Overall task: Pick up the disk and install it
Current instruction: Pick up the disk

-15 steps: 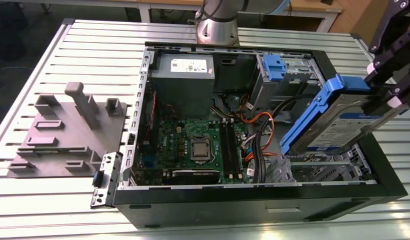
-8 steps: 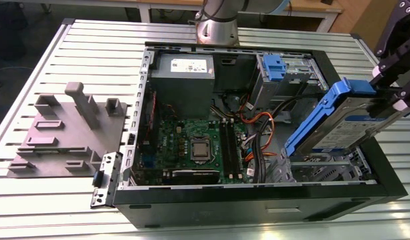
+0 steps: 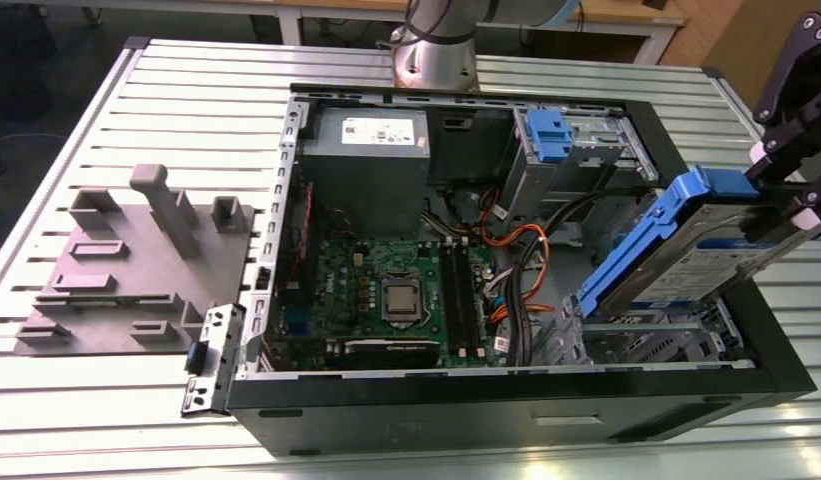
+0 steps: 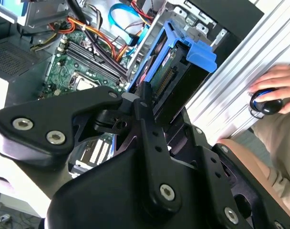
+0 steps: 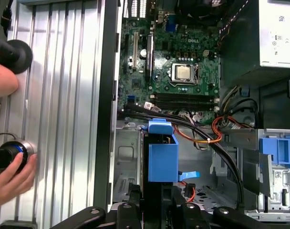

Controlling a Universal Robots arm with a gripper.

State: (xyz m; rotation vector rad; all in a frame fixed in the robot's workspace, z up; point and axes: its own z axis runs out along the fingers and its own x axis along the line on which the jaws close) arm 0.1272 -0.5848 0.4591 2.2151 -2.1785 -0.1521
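The disk (image 3: pixel 710 265) is silver with a white-and-blue label and blue rails; the gripper (image 3: pixel 790 205) is black. Inside the black case (image 3: pixel 517 412) lie a green motherboard (image 3: pixel 383 290) and orange cables (image 3: pixel 524 245). Under the case, the table (image 3: pixel 183 110) is silver, ribbed.

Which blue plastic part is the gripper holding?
The disk with blue rails, tilted over the case; the blue clip sits apart, farther inside.
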